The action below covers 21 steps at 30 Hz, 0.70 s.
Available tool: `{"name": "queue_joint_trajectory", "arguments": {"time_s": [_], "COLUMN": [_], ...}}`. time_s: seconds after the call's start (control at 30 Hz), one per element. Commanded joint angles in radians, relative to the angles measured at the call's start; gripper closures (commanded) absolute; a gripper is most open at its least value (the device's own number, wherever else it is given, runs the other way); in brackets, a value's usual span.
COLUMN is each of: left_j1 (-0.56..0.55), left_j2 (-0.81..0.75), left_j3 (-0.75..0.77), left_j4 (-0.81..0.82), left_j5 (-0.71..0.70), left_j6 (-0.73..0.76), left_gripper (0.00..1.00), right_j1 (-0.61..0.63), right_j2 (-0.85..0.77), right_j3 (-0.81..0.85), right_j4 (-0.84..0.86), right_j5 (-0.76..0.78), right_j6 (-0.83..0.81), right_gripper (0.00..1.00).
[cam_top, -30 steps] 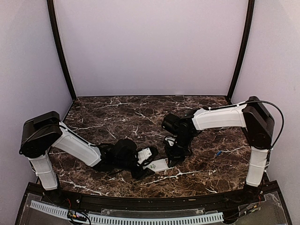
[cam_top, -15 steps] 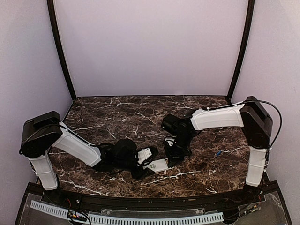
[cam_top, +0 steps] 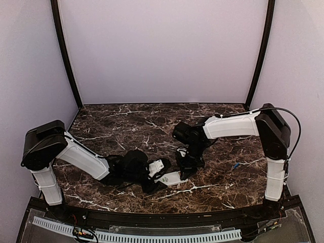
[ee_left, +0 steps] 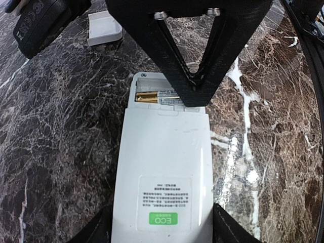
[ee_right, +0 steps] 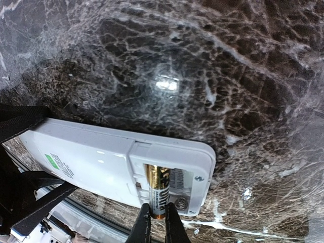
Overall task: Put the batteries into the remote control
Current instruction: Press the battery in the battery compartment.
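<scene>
The white remote control (ee_left: 162, 172) lies face down on the marble, its battery bay open; it also shows in the top view (cam_top: 173, 178). My left gripper (ee_left: 162, 234) is shut on the remote's near end, one finger on each side. My right gripper (ee_right: 157, 225) is shut on a gold battery (ee_right: 161, 190) whose far end is in the left slot of the bay. The slot beside it is empty, with its spring contact (ee_right: 180, 203) showing. In the top view the right gripper (cam_top: 182, 171) stands over the remote's end. A battery with blue on it (cam_top: 236, 165) lies to the right.
A small flat white plate (ee_left: 104, 28) lies just beyond the remote, and it is hidden in the top view (cam_top: 159, 165) by the right gripper. The table's front edge (cam_top: 162, 212) is close in front of the remote. The right arm's wrist (ee_left: 45, 20) hangs over the middle of the table.
The right arm has shifted slightly left over the remote's end. The left arm and the remote have not moved.
</scene>
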Motion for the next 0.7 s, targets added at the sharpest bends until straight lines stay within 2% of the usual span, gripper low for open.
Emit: {"name": "queue_joint_trajectory", "arguments": {"time_s": [0.0,0.27,0.37,0.67], "left_j1": [0.006,0.008,0.008,0.008], "left_j2": [0.048,0.049,0.049,0.051], "left_j3": [-0.016,-0.018,-0.016,-0.011], "left_j4": [-0.114,-0.11,-0.112,-0.118], "left_j5": [0.005,0.005,0.006,0.007], "left_j6": [-0.022,-0.021,-0.022,-0.017], "left_gripper": [0.37,0.37,0.37,0.37], "right_j1": [-0.003,0.001,0.004,0.005], "right_j2": [0.074,0.102,0.107,0.006], "right_j3": [0.0,-0.097,-0.118,-0.097], "right_j4": [0.166,0.264,0.266,0.175], "right_j5": [0.117,0.118,0.121,0.138], "right_j6": [0.011,0.021,0.016,-0.019], "right_gripper": [1.0,1.0,0.95,0.94]}}
